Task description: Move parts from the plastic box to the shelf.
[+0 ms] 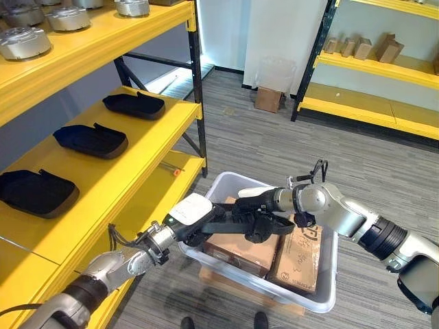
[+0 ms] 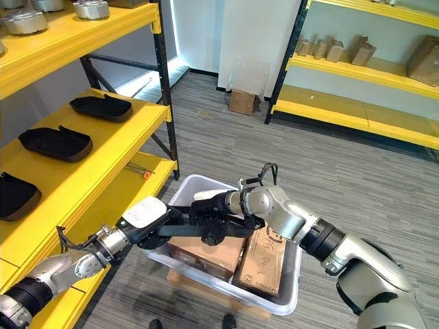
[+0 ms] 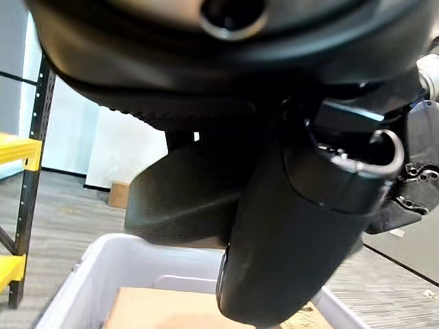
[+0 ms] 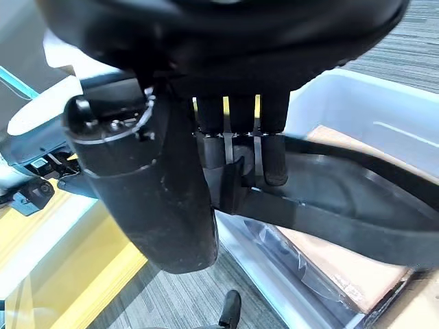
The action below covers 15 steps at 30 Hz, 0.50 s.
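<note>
1. Trays: three black parts (image 1: 91, 139) on the yellow shelf (image 1: 130, 164) at left.
2. Fourth black part (image 4: 329, 199) above the plastic box (image 1: 328, 291), lower centre.
3. Right hand (image 4: 236, 147) fingers curl over it; left hand (image 1: 206, 223) is closing on it.

Both arms reach inward; left hand (image 1: 206, 223) and right hand (image 1: 255, 214) meet, right fingers (image 4: 264, 147) curled around a black part (image 4: 343, 205).

The plastic box (image 1: 322, 291) stands on a cardboard box just right of the shelf (image 1: 130, 164), with cardboard boxes (image 1: 240, 250) inside it. Three parts (image 1: 90, 140) lie in a row on the shelf's middle level, and metal discs (image 1: 22, 42) sit on the level above.
</note>
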Tool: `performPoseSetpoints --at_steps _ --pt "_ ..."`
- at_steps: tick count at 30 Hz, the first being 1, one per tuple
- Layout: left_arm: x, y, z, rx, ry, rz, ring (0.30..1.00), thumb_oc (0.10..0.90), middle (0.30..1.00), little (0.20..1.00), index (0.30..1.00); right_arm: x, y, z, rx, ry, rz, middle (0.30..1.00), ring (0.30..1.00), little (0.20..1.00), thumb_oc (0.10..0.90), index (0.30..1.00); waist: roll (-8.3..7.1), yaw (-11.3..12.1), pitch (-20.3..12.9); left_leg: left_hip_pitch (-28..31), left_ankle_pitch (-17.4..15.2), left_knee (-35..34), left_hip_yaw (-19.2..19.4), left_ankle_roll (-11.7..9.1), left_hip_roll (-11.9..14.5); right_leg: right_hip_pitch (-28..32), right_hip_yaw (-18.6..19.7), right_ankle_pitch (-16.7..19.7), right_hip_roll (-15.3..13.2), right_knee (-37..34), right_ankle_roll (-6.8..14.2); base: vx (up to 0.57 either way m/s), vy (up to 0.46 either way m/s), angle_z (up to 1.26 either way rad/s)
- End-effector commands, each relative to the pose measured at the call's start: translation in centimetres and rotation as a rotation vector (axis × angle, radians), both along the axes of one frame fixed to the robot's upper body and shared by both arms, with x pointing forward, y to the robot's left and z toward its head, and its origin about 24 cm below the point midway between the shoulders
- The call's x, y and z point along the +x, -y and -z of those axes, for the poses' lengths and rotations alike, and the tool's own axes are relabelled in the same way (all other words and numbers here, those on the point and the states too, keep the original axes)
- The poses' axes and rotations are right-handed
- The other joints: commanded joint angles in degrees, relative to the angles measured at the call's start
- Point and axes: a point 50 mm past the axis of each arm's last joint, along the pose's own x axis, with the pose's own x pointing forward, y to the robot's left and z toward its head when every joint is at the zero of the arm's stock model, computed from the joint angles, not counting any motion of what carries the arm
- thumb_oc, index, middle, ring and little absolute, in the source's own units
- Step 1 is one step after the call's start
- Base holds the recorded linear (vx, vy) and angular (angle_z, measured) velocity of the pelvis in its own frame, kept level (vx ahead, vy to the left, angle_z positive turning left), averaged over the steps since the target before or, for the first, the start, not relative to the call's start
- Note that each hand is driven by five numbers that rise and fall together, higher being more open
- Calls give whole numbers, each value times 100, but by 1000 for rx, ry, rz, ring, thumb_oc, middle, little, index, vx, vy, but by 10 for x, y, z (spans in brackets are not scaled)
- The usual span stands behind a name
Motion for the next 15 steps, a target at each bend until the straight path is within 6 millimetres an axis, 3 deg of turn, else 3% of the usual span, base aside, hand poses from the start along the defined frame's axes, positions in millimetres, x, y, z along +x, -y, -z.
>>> performPoseSetpoints --at_steps 1,7,9,11,15 --pt "7 75 -46 -222 130 324 300 400 300 300 300 -9 -72 -77 243 223 -268 300 300 300 400 300 96 -17 -405 320 -398 -44 84 -159 341 99 -223 -149 -452 42 594 0 0 0" --pt "14 69 -44 -319 56 210 300 400 300 300 300 -10 -72 -76 258 225 -262 300 300 300 400 300 88 3 -391 321 -395 -44 69 -159 342 101 -231 -158 -443 48 578 0 0 0" --pt "21 59 -33 -476 -124 42 300 400 300 300 300 -8 -69 -75 291 218 -236 300 300 300 400 300 72 64 -371 321 -390 -44 17 -163 338 115 -261 -171 -436 58 555 0 0 0" --pt "22 55 -23 -526 -202 -19 300 400 300 300 300 -7 -68 -74 322 215 -216 300 300 300 400 300 59 88 -367 317 -387 -44 -8 -168 338 122 -278 -171 -427 55 540 0 0 0" --pt "12 50 -5 -564 -251 -71 300 400 300 300 300 -5 -63 -78 454 207 -150 300 300 300 400 300 32 118 -355 320 -384 -44 -32 -182 343 133 -305 -168 -423 54 527 0 0 0"
